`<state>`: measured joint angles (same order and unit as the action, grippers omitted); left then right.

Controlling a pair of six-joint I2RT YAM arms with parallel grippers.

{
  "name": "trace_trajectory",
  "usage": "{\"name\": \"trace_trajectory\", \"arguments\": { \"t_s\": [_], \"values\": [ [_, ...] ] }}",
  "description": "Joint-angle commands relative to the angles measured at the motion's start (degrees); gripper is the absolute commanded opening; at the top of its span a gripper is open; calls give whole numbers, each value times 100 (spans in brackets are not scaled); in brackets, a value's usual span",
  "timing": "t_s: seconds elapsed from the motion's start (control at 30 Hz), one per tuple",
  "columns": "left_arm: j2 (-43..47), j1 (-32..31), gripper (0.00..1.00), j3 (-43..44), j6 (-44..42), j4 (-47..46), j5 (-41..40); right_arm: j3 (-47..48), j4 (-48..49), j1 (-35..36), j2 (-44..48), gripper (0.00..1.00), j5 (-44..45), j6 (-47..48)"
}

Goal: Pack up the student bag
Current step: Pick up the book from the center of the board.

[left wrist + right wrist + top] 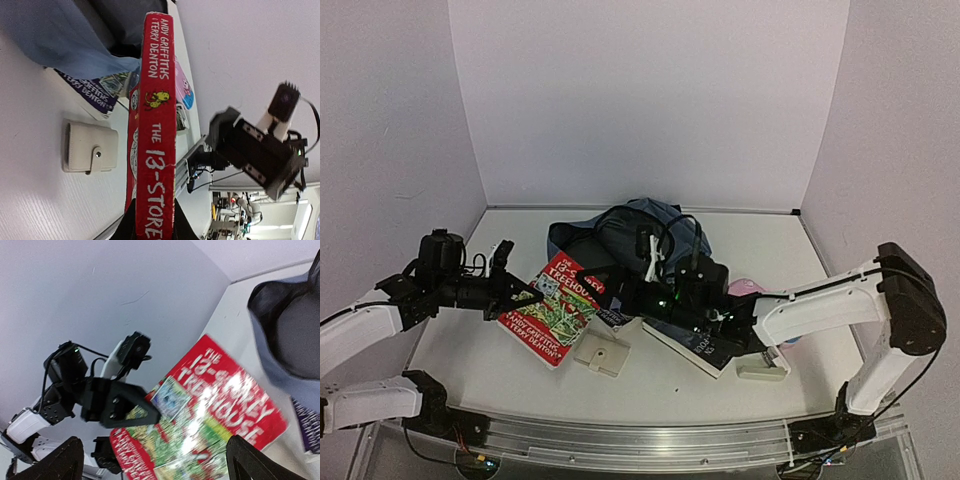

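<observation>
Grip first: left pincer is clenched on the spine-side edge of a red book, "The 13-Storey Treehouse". In the left wrist view a finger sits on each cover w/ the spine between them. Book is tilted, cover up toward the top cam, and looks lifted rather than lying flat, though I can't tell if its low edge touches the tabletop.

Right pincer is released, fingers spread wide w/ nothing between them. It faces the red book from the bag side.

Key relation: student bag sits at centre-back, slumped, so it lies behind and to the right of the left pincer. Book's long axis runs diagonally, title end pointing toward the bag, top corner just beside the blue fabric. Dark opening shows in the right wrist view, right next to the book. Right arm is nearer the mouth; left arm has the load.

Judgement: next move is probably the left arm handing the book over to the right one.

Also out: cream wallet near the book's low corner, and a purple book under the right arm.
</observation>
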<state>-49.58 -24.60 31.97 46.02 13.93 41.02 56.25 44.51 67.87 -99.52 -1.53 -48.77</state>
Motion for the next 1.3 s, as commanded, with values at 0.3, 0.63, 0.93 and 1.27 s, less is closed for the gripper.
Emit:
{"name": "trace_trajectory", "arguments": {
  "t_s": [0.3, 0.63, 0.93, 1.27],
  "values": [
    [-651, -921, 0, 1234, -864, -231, 2237, 506, -2674, -1313, 1110, 98, -3182, 2390],
    [-1321, -1231, 0, 2022, -1575, 212, 2027, 834, -2484, -1286, 780, 60, -5128, 1807],
    [-1321, -1232, 47, 1695, -867, -1146, 1252, 324, -1343, -1292, 1291, 0, -4578, 868],
    [-569, -1229, 91, 1060, -197, -1925, 701, 302, -1063, -1576, 1983, 0, -3778, 670]
  ]
}}
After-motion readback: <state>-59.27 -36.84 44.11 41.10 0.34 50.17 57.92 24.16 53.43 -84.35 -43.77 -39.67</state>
